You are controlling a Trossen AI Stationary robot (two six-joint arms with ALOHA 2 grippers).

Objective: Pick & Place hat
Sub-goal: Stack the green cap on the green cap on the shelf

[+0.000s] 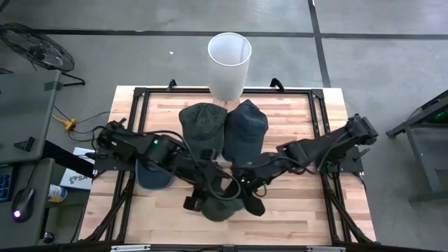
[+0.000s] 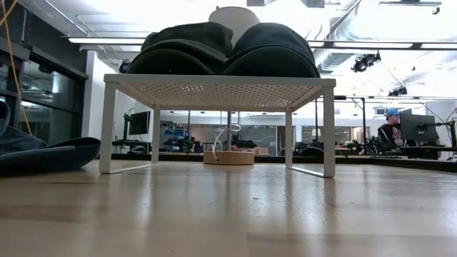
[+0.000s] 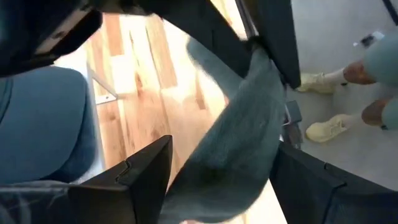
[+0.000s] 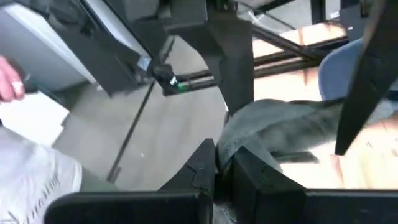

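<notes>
A grey-green hat (image 1: 224,208) is between both grippers over the near middle of the table. My right gripper (image 4: 225,163) is shut on it. My left gripper (image 3: 224,180) is open, and the hat (image 3: 242,137) hangs between its two fingers. In the high view the left gripper (image 1: 201,198) is at the hat's left and the right gripper (image 1: 250,203) at its right. A green hat (image 1: 203,120) and a dark blue hat (image 1: 245,126) rest side by side on top of a white rack (image 2: 214,89). Neither gripper shows in the low view. My right gripper pinches the grey-green hat's edge (image 4: 239,140) between its two fingers. In the left wrist view the cloth hangs slack below that held edge (image 3: 261,59). My left gripper has a finger (image 3: 146,171) beside the hanging cloth; I cannot tell whether it touches.
A blue hat (image 1: 150,175) lies on the table near its left edge, under the left arm. A white cylindrical lamp (image 1: 229,59) stands on the table near the far edge, behind the rack. A person's feet (image 3: 323,124) are on the floor off the near edge.
</notes>
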